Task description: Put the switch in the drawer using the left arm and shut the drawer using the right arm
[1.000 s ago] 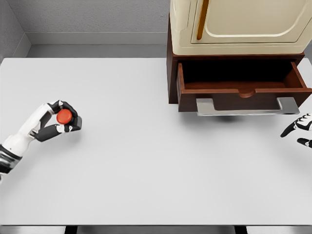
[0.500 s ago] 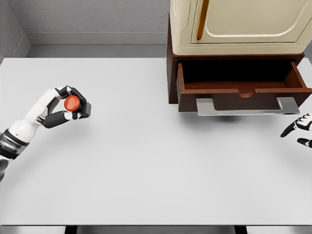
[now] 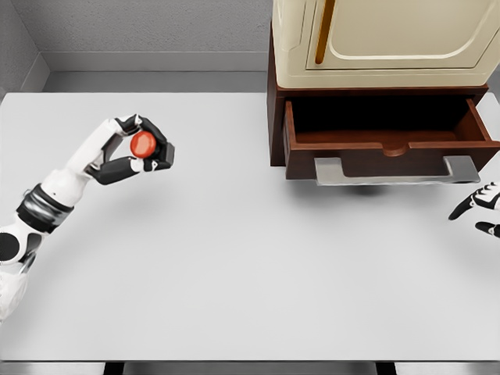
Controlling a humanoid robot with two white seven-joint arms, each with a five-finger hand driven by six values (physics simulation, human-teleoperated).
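One view is supplied, the head view, and it covers the whole work area.

Left side: the left hand (image 3: pixel 133 148) is clenched around the switch (image 3: pixel 144 144), a small dark body with a round red button facing the camera. The switch is held clear of the white table (image 3: pixel 234 273), over its left half, well apart from the drawer (image 3: pixel 387 137).

Right side: the drawer stands pulled out from the brown base of the cream cabinet (image 3: pixel 383 43). Its interior is dark and appears to hold nothing. A grey bar handle (image 3: pixel 394 173) runs along its front. The right hand (image 3: pixel 480 207) shows only at the right edge, just below and to the right of the handle; its fingers are spread and hold nothing.

Step in hand, as judged: transport of the switch toward the drawer; neither placing nor closing is done.

Next move calls for: carrying the switch rightward over the drawer's left wall, lowering it into the cavity, then releasing it. The right hand should remain clear of the handle until the left arm has left the drawer.
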